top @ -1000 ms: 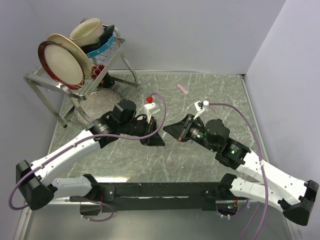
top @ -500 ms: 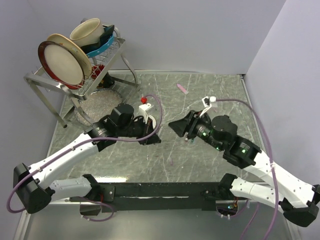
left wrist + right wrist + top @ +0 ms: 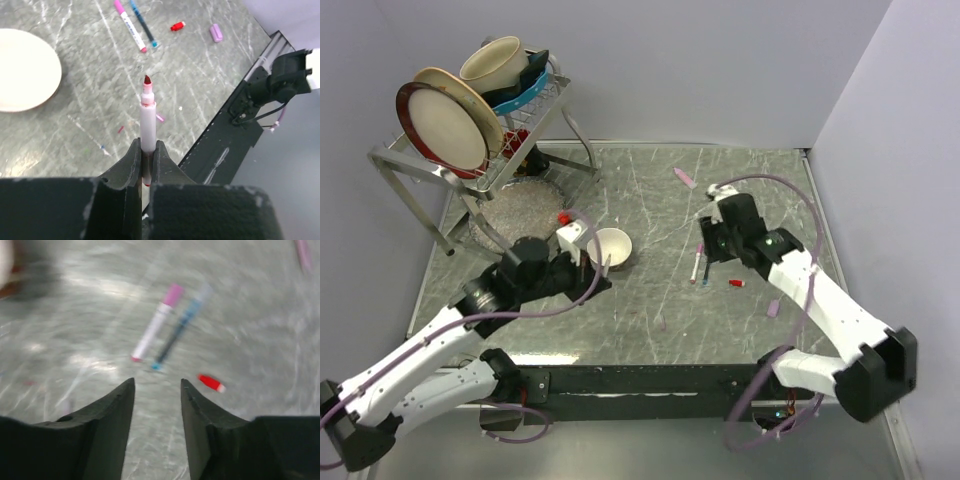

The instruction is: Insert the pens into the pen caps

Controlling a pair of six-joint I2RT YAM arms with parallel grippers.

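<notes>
**Red cap not grabbed yet: watch the pinch**

Your left gripper (image 3: 146, 156) is clenched on the tail of a white pen (image 3: 148, 117), red tip free, held aloft near the bowl (image 3: 610, 247). Your right gripper (image 3: 157, 384) is spread and empty above the red cap (image 3: 211, 383), which lies just beside a blue pen (image 3: 181, 326) and a pink-ended pen (image 3: 154, 332). Close off-centre and you'll likely flick the cap away or nip the blue pen's tip. Gripped that low, the white pen may pivot when the cap is pushed on.
</notes>
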